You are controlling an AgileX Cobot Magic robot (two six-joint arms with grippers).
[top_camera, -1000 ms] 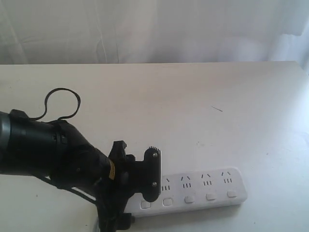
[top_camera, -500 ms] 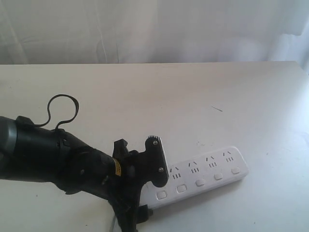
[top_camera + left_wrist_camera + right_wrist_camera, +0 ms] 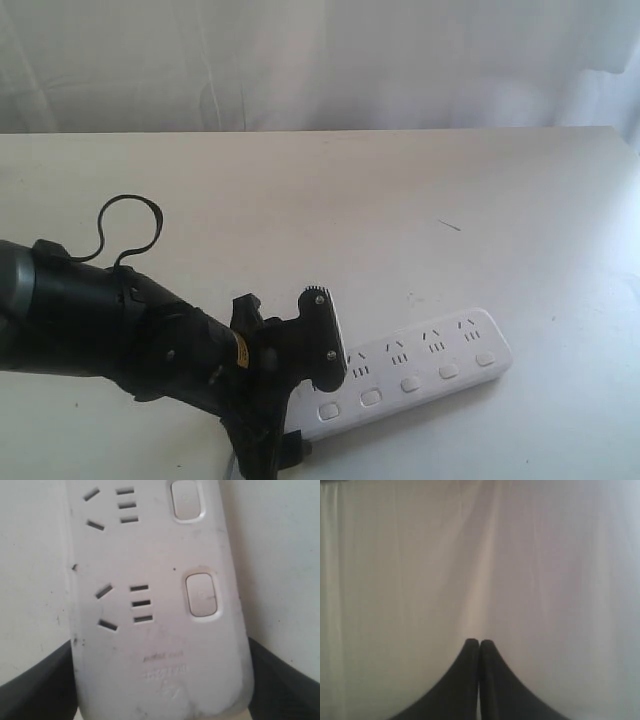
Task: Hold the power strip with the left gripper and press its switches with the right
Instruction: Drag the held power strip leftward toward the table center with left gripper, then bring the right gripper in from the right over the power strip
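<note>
Power strip [image 3: 420, 365]: where is it, and what has hold of it? (Reviewer)

It is held up off the white table [image 3: 300, 200] at one end, over the part nearest the exterior camera. It runs slantwise, with its free end toward the right of that view. My left gripper [image 3: 160, 647] straddles the other end. The jaws are set wide, with one dark finger [image 3: 35, 685] against each long edge, just past the last socket slots [image 3: 135, 602]. I read that as a grip across the width. My right gripper [image 3: 479, 650] is away from the strip, tips pressed together on nothing, facing a pale curtain [image 3: 395, 555]. (Operator)

Handling? (Reviewer)

Judgement only. It looks like stiff moulded plastic, light and smooth-skinned, so it may skate on the table or slip between my pads. It is not fragile. Held at one end it acts as a long lever, and a press on the far switches [image 3: 410, 384] could swing it about my fingers. Straight-down presses would load my grip, which does not help. (Operator)

Best place to hold? (Reviewer)

Where I have it now: the plain end, on the edges only, clear of buttons and slots. One caution: the nearest switch sits close beside my fingers, so the right tip would need a steep, careful approach there. (Operator)
</note>
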